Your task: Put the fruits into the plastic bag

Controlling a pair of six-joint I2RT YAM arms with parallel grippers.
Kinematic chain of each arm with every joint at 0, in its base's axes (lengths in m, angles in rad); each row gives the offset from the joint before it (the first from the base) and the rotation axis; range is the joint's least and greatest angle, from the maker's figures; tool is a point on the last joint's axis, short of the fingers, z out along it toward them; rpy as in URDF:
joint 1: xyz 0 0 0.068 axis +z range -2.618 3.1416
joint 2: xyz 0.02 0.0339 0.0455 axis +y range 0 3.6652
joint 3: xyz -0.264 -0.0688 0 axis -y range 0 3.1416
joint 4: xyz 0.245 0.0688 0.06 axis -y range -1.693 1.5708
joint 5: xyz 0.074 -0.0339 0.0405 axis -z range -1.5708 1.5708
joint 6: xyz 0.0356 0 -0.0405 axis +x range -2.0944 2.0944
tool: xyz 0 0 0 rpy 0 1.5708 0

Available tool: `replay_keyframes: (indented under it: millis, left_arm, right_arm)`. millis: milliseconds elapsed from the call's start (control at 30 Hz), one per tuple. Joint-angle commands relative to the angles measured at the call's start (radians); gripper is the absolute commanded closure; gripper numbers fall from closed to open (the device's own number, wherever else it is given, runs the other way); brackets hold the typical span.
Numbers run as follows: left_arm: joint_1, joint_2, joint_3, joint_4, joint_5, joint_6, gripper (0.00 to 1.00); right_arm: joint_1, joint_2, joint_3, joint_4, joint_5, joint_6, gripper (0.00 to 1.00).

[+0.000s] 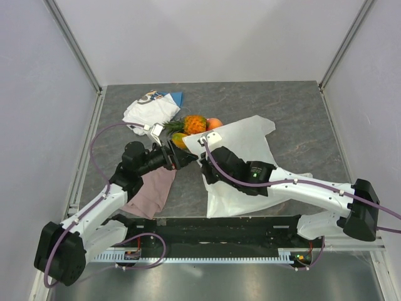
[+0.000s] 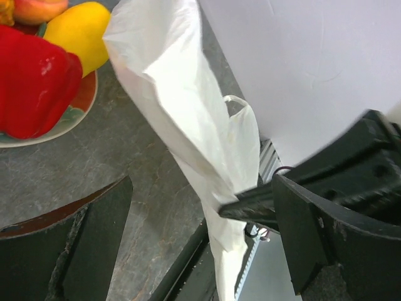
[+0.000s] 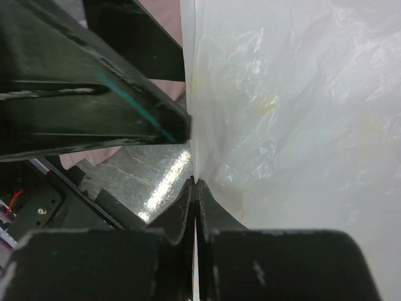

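Observation:
The fruits lie on a round plate [image 2: 81, 106] at the table's middle: the pineapple [image 1: 194, 124], a peach [image 1: 214, 123] and a mango [image 1: 178, 139]. The left wrist view shows the red pepper [image 2: 34, 81], a mango [image 2: 78, 31] and the peach [image 2: 37, 7]. The white plastic bag [image 1: 250, 157] lies right of them. My right gripper [image 3: 195, 183] is shut on the bag's left edge [image 3: 294, 113] and lifts it [image 2: 188, 106]. My left gripper [image 2: 202, 188] is open, its fingers wide apart on either side of that raised edge, just below the plate [image 1: 182, 158].
A pink cloth [image 1: 152, 191] lies under my left arm. A white folded cloth [image 1: 149, 111] and a blue piece [image 1: 175, 97] sit at the back left. Grey walls close in the table on three sides. The black base rail [image 1: 213, 229] runs along the near edge.

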Motion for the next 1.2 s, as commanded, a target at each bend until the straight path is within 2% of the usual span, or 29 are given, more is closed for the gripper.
replay_keyframes:
  millis: [0,267,333,367,433,467,500,533,567,667,733,867,1033,1167]
  left_arm:
    - [-0.008,0.049,0.006,0.059,-0.021,-0.009,0.01]
    - [-0.022,0.116,-0.014,0.179,-0.029,-0.052,0.01]
    - [-0.022,0.139,-0.015,0.22,-0.007,-0.055,0.07]
    - [-0.022,0.162,-0.015,0.235,0.023,-0.055,0.25]
    - [-0.02,0.179,0.005,0.226,0.043,-0.029,0.55]
    - [-0.02,0.181,0.018,0.194,0.05,-0.006,0.83]
    - [-0.02,0.176,0.041,0.127,0.042,0.018,0.93]
    - [-0.022,0.169,0.049,0.084,0.033,0.07,0.98]
    - [-0.019,0.158,0.057,0.047,0.005,0.097,0.98]
    - [-0.013,0.115,0.08,-0.091,-0.054,0.198,0.98]
    - [-0.008,0.084,0.084,-0.152,-0.076,0.242,0.99]
    - [-0.002,0.063,0.08,-0.2,-0.11,0.27,0.98]
    - [0.009,0.054,0.083,-0.237,-0.139,0.301,0.98]
    - [0.016,0.052,0.084,-0.24,-0.144,0.301,0.99]
  right_arm:
    - [0.02,0.001,-0.001,0.092,-0.026,0.025,1.0]
    - [0.061,0.055,-0.002,0.142,-0.074,0.006,1.0]
    - [0.063,0.057,-0.002,0.149,-0.095,0.006,1.0]
    - [0.063,0.052,-0.002,0.153,-0.1,0.002,0.98]
    - [0.061,0.044,-0.001,0.149,-0.097,-0.003,0.81]
    - [0.061,0.023,0.001,0.143,-0.076,-0.007,0.56]
    - [0.056,0.006,0.002,0.118,-0.056,-0.009,0.45]
    - [0.035,-0.014,-0.001,0.103,-0.039,-0.007,0.36]
    - [0.014,-0.061,-0.007,0.095,-0.031,-0.006,0.22]
    - [-0.136,-0.155,-0.065,0.089,-0.085,0.017,0.12]
    - [-0.265,-0.205,-0.119,0.08,-0.137,0.026,0.09]
    - [-0.43,-0.235,-0.175,0.021,-0.166,0.034,0.02]
    - [-0.624,-0.229,-0.27,-0.011,-0.261,0.037,0.02]
    - [-0.727,-0.206,-0.344,0.004,-0.353,0.02,0.02]
